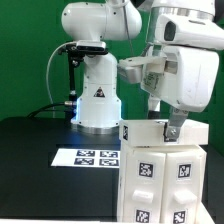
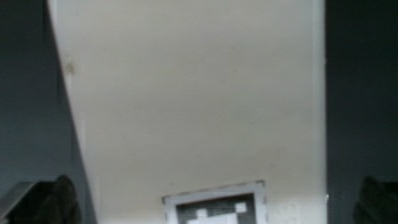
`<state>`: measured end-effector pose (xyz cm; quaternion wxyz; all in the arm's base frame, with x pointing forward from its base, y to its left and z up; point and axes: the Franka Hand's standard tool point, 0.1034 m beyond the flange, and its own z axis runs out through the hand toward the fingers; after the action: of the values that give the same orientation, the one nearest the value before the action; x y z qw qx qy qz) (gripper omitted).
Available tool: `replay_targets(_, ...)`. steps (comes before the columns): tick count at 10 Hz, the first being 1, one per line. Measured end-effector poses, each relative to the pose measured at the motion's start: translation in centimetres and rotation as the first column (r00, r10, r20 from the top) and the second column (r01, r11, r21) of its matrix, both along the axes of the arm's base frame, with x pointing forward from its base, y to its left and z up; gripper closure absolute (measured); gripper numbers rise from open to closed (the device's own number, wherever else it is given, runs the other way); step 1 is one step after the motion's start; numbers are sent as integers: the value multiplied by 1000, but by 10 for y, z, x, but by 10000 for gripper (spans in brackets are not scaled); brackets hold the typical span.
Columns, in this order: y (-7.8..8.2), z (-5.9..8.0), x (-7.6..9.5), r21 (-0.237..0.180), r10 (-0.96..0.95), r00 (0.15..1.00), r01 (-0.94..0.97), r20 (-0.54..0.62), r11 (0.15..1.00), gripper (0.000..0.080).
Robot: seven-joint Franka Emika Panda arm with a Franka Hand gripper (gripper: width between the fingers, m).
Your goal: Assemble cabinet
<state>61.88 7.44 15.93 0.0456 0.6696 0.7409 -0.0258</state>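
Cabinet (image 1: pixel 160 170), lower right of the exterior view: white body, its faces patterned with square black-and-white tags. Marker board (image 1: pixel 88 157), lower centre-left: white, printed with two rows of black-and-white tags. Bench (image 1: pixel 35 160): black. Backdrop (image 1: pixel 25 50), upper left: uniform green. Robot arm (image 1: pixel 95 60), centre: white housings and joints with black cabling, and a small black emblem on its base. Fingers (image 1: pixel 171 128), right of centre: dark tips. Wrist view: the cabinet (image 2: pixel 196 100) fills the centre as a plain off-white surface, one black-and-white tag at lower centre, with dark margins to either side.
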Motion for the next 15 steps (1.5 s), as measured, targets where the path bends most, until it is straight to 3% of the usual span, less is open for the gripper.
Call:
replay_targets(1,0,0,0,2,-51,999,51,5,999,125)
replay_targets(2,0,0,0,6,-136,991,136,13,991,248)
replay_targets(5,-2,-1,0,23,-406,913,405,35,914,246)
replay_targets(7,-2,-1,-2,44,-690,722,688,53,724,246)
replay_targets(10,1,-1,-4,40,-912,410,911,19,410,246)
replay_targets(13,3,-1,-4,51,-973,231,971,27,232,245)
replay_targets(14,4,-1,-4,63,-993,113,991,22,114,245)
replay_targets(15,2,-2,-2,94,-998,-66,993,3,-65,245)
